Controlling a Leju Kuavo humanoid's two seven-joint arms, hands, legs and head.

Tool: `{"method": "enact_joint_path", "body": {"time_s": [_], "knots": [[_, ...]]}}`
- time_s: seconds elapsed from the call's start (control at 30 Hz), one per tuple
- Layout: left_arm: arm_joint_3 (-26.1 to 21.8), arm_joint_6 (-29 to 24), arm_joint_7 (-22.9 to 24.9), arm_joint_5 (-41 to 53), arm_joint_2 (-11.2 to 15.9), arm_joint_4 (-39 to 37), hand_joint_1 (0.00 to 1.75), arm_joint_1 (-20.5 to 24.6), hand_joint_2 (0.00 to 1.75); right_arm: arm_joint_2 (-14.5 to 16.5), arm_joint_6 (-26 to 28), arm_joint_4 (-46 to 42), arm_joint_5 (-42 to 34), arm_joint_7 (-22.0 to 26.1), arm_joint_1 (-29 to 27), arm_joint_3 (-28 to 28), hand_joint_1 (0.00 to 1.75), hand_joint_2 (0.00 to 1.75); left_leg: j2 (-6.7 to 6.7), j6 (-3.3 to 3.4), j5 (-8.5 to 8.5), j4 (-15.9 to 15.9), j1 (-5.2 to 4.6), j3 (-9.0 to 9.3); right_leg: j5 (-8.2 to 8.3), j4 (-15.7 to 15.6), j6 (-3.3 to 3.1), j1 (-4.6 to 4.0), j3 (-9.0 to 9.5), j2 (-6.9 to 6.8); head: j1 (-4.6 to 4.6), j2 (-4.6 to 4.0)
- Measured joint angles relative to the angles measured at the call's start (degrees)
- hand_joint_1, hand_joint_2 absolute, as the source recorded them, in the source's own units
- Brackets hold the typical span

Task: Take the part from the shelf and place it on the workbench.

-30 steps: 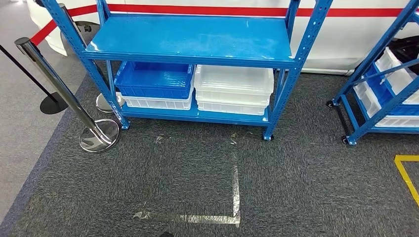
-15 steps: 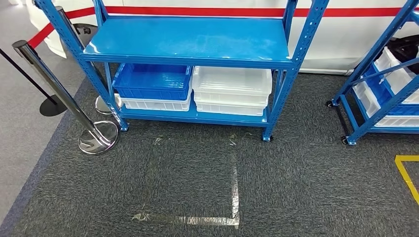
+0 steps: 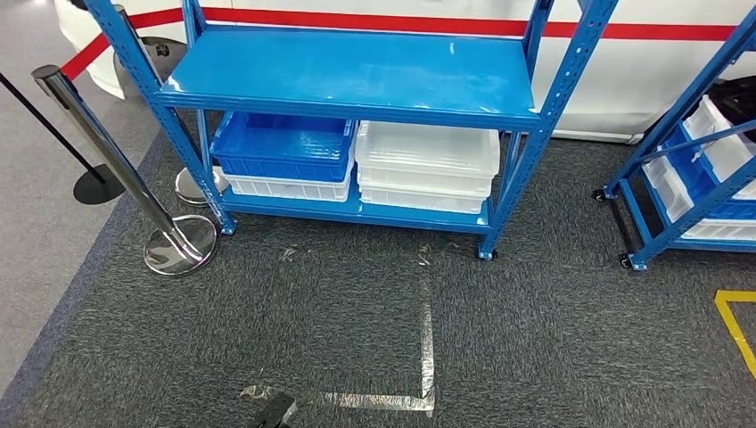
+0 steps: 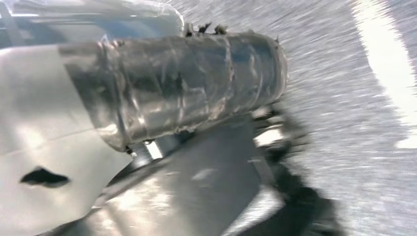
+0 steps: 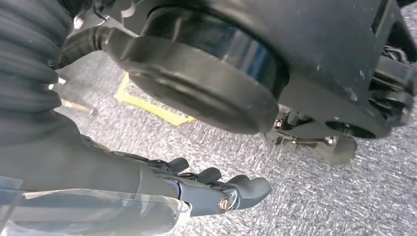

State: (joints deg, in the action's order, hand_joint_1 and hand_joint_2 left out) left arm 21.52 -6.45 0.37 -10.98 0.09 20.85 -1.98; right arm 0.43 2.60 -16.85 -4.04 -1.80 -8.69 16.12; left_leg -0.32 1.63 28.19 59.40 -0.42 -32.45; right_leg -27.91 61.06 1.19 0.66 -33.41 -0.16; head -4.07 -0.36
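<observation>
Ahead, open carpet [image 3: 357, 303] runs to the blue shelf [image 3: 357, 71].

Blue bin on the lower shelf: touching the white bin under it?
Touching. In the head view the blue bin sits nested directly on the white bin, their rims meeting with no gap, on the blue rack's bottom shelf.

Trays [image 3: 357, 160] on shelf [image 3: 357, 67] bottom level, stanchion [image 3: 169, 236] left, 2nd rack [image 3: 686, 178] right.

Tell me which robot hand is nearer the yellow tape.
Right. The right robot hand hangs above carpet close by the yellow tape, which lies on the robot's right; the left robot hand hangs at the opposite side.
</observation>
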Motion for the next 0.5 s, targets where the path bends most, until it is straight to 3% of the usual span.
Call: {"method": "enact_joint_path", "body": {"time_s": [0.13,0.2,0.27,0.3,0.33,0.37,0.43,0.5], "knots": [[-5.0,2.1,-0.1,3.8,0.2,1.5,0.0,-0.7,0.0,0.0,-0.9,0.1,1.3,0.7,-0.8,-3.6,0.0,1.75,0.06,-1.1,0.77,0.7,0.02,-0.24,0.11,-0.7,-1.23,0.09,0.52,-0.06,-0.06,0.01],[-7.2,3.0,-0.1,5.5,0.3,1.6,0.0,-2.4,0.0,-0.1,-1.3,-0.5,2.0,0.7,-0.5,-5.2,0.0,1.75,0.04,-1.85,3.48,5.1,0.24,-2.08,0.13,-1.0,-1.67,0.34,0.8,-0.42,-0.23,0.01],[-8.9,3.8,-0.1,6.7,0.3,1.3,0.0,-4.7,0.0,-0.2,-1.5,-1.7,2.5,0.7,0.2,-6.3,0.0,1.75,0.04,-2.4,6.74,12.2,0.52,-5.71,0.02,-1.0,-1.89,0.36,0.81,-0.66,-0.33,0.01],[-9.6,4.0,-0.1,7.2,0.3,0.9,0.0,-6.0,0.0,-0.3,-1.6,-2.5,2.7,0.9,0.8,-6.8,0.0,1.75,0.04,-2.54,7.34,14.6,0.65,-7.05,-0.02,-1.0,-1.94,0.36,0.81,-0.66,-0.34,0.01],[-10.3,4.2,-0.1,7.5,0.3,0.4,0.0,-7.2,0.0,-0.3,-1.6,-3.3,2.9,1.0,1.7,-7.2,0.0,1.75,0.04,-2.58,6.89,15.2,0.71,-7.54,-0.06,-1.0,-1.95,0.38,0.84,-0.61,-0.35,0.01],[-10.9,4.4,-0.1,7.8,0.3,-0.2,0.0,-8.4,0.0,-0.3,-1.7,-4.2,3.0,1.2,2.7,-7.6,0.0,1.75,0.05,-2.54,5.38,13.5,0.73,-6.94,-0.12,-1.0,-1.91,0.41,0.94,-0.58,-0.35,0.01],[-11.9,4.6,0.0,8.3,0.4,-1.4,0.0,-10.3,0.0,-0.3,-1.7,-6.0,3.2,1.4,4.5,-8.2,0.0,1.75,0.14,-2.22,1.54,6.3,0.73,-3.74,-0.33,-1.0,-1.7,0.44,1.26,-0.62,-0.35,0.01],[-12.7,4.8,0.0,8.6,0.4,-2.4,0.0,-11.6,0.0,-0.3,-1.7,-7.5,3.3,1.5,5.7,-8.7,0.0,1.75,0.27,-1.86,-0.39,1.2,0.57,-1.27,-0.54,-1.0,-1.38,0.33,1.42,-0.69,-0.33,0.01]]}}
